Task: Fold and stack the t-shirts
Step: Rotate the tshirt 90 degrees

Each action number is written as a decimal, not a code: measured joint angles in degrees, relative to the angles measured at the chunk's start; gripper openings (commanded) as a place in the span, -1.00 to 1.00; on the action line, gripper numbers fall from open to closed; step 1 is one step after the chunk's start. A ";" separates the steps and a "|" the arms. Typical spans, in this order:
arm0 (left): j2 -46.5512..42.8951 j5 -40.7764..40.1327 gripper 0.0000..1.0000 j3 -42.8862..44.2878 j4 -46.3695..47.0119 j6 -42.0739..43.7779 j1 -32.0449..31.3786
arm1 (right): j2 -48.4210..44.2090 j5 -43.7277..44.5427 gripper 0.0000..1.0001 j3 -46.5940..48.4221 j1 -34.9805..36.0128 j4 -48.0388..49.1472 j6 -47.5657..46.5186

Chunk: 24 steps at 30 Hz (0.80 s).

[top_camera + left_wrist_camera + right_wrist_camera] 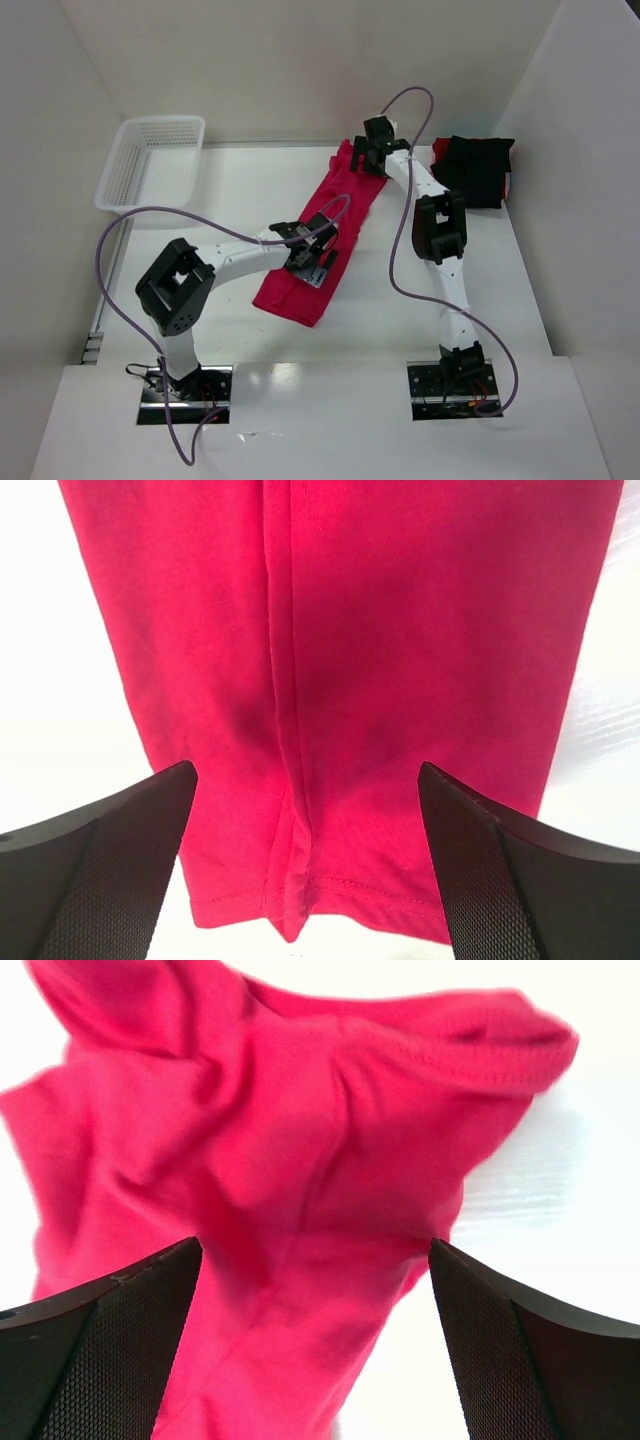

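Hovering over the crimson t-shirt [300, 290] with both hands, I have hold of nothing. My left gripper [307, 770] stands with its jaws spread wide above the hemmed end of the cloth, and my right gripper [315, 1245] is just as wide open above the far end. The shirt lies on the table [230, 190] as a long narrow band, running diagonally from near my left arm up toward the back wall. From my left wrist I see it lying flat, with a lengthwise seam or fold line down its middle and a stitched hem at the bottom. From my right wrist the far end looks rumpled and bunched, not yet smoothed. So I judge the lengthwise folds done and the crosswise fold not yet made: the band has to be doubled end to end into a compact packet. The black t-shirt [475, 170] sits well apart at the far right of the table, gathered into a roughly square bundle that looks folded already. A sliver of red shows at its right edge, and I cannot tell what that is. The stacking remains, since the two shirts lie apart. The white mesh basket [115, 180] rests at the far left, away from both shirts.
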 measured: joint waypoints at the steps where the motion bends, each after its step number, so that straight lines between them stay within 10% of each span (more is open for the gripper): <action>1: -0.07 -0.09 0.98 0.04 -0.31 0.02 0.00 | 0.00 -0.24 1.00 0.98 0.00 -0.33 0.02; 24: -0.72 2.21 0.98 -2.82 -0.22 -3.23 0.00 | 10.25 -0.48 1.00 14.51 0.07 -4.28 0.87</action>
